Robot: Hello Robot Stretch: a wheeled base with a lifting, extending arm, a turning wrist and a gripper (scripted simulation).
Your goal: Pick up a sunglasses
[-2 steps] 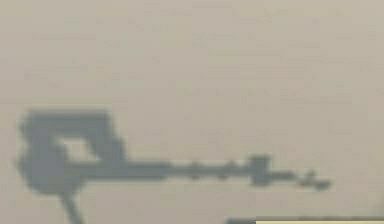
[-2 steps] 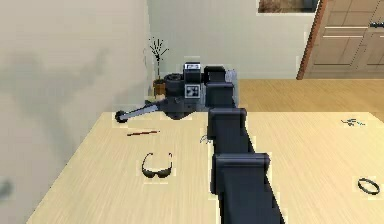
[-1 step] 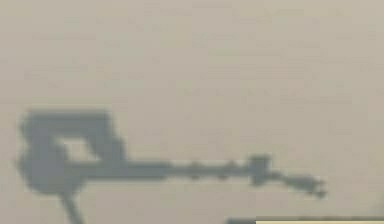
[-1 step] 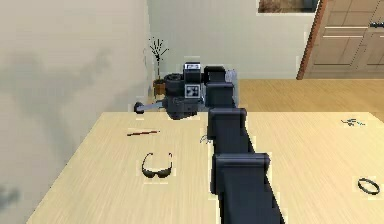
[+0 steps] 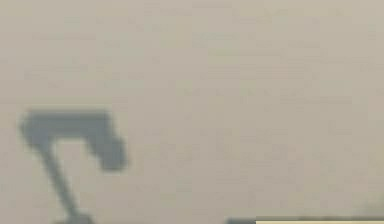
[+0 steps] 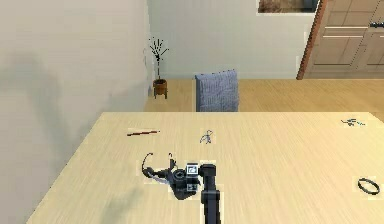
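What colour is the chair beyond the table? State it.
Blue-grey chair, best in the arm side view.

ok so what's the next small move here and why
Probably extend the arm a little: the small dark wiry thing, possibly the sunglasses, lies on the table farther out than the gripper, roughly in line with the arm.

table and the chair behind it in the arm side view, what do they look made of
The table looks like pale wood with a matte finish: a tan surface with faint grain streaks and no glare. The chair seems to be padded blue-grey fabric, dull and soft-edged, though plastic cannot be ruled out.
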